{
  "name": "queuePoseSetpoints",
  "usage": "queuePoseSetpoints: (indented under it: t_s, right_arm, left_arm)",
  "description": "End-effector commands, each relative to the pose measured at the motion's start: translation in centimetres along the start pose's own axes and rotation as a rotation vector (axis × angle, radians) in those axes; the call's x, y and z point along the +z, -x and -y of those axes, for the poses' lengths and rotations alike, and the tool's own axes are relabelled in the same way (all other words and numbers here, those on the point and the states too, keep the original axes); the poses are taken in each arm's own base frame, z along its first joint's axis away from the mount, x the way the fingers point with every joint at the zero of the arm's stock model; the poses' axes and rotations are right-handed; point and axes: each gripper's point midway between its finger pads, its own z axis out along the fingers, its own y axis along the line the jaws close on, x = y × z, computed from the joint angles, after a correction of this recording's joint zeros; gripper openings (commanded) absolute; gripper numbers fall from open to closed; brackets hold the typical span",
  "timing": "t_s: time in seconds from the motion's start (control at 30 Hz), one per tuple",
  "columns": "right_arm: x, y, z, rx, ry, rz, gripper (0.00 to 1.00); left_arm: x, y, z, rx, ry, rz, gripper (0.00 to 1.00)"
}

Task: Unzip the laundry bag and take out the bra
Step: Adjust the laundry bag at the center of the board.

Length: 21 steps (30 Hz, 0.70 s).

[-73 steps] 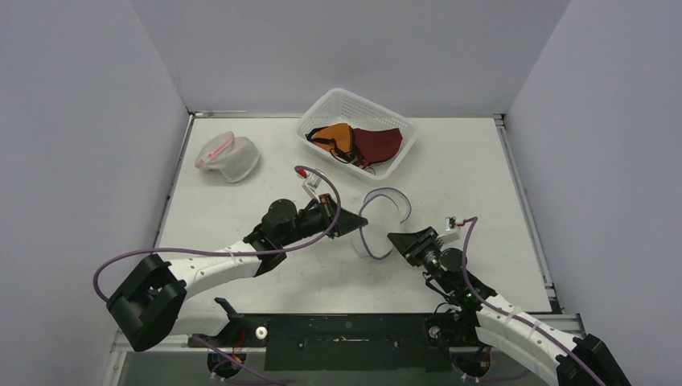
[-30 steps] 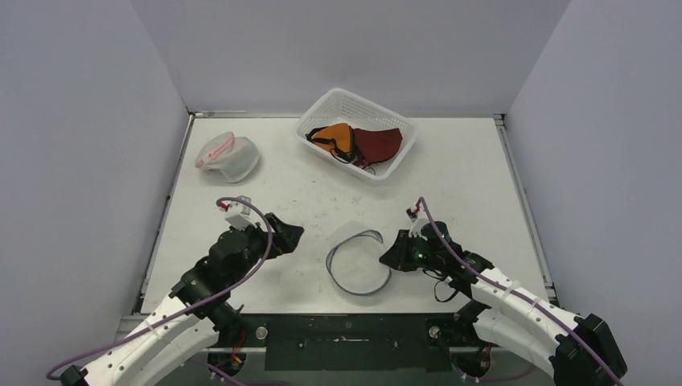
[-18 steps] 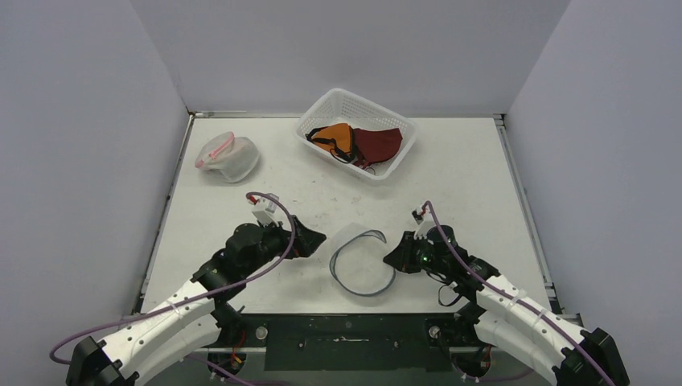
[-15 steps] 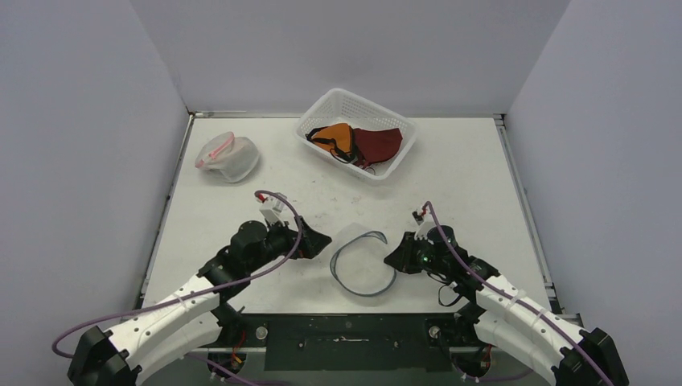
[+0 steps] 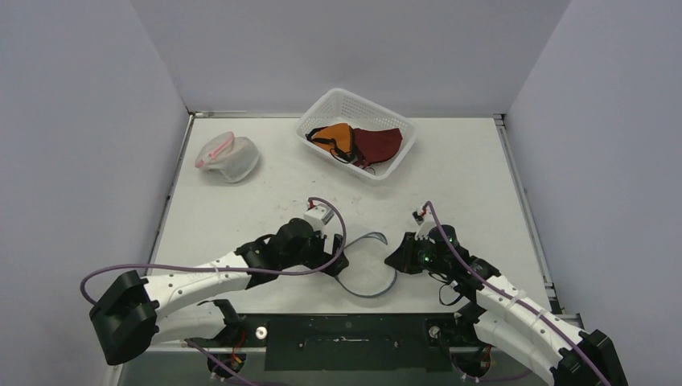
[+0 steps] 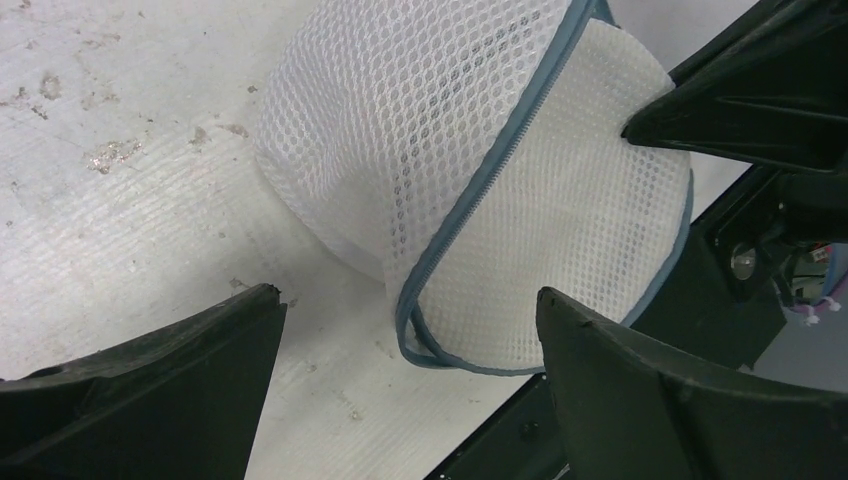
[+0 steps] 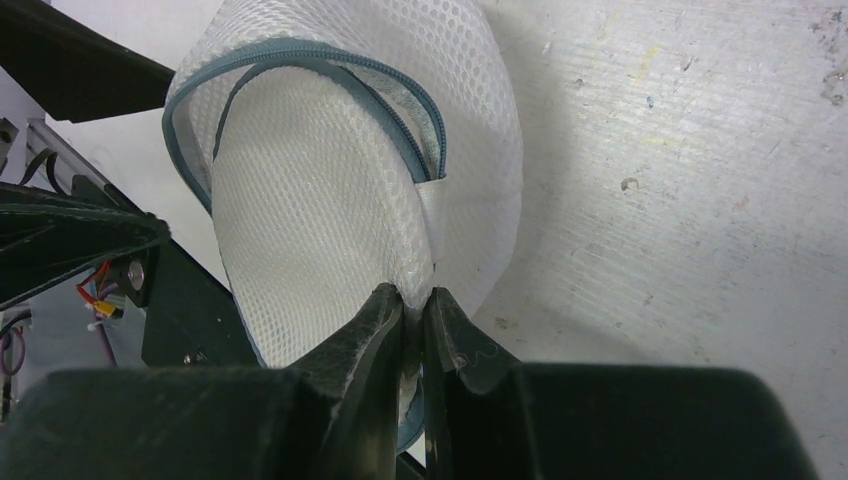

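A white mesh laundry bag with a blue-grey zipper lies near the table's front edge, between my two grippers. My right gripper is shut on a fold of the bag's mesh at its right side. In the right wrist view the zipper tracks stand apart and the mouth gapes; only white mesh shows inside. My left gripper is open at the bag's left edge, with the zipper's lower bend between its fingers. An orange bra and a dark red bra lie in the basket.
The white plastic basket stands at the back centre. A second mesh bag with pink trim sits at the back left. The table's dark front rail runs just below the bag. Walls close in both sides.
My left arm has come down and back toward me, bringing its open gripper up to the bag's left edge. The right gripper has closed further, turned and come down a little.
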Motion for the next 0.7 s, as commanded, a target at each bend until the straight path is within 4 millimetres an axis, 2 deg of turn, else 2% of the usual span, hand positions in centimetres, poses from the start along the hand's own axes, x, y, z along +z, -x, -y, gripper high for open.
queuePoseSetpoints:
  t_s: [0.0,0.27,0.33,0.47,0.67]
  right_arm:
    - [-0.2,1.2,-1.0,-0.02,0.043,0.037,0.05]
    - [-0.2,1.2,-1.5,-0.006,0.073,0.041,0.05]
    - [-0.1,1.1,-1.6,0.0,0.082,0.039,0.05]
    - [-0.1,1.2,-2.2,0.019,0.117,0.048,0.05]
    - [-0.8,2.4,-4.3,0.081,0.215,0.11,0.05]
  left_arm:
    - [1.0,0.8,0.3,0.058,0.025,-0.023,0.94]
    - [2.7,-1.0,1.0,0.031,-0.026,-0.094,0.7]
    - [2.9,-1.5,1.3,0.017,-0.05,-0.106,0.61]
    - [3.0,-1.3,2.5,-0.021,-0.122,-0.073,0.31]
    - [1.6,-0.4,5.3,-0.122,-0.268,-0.031,0.09]
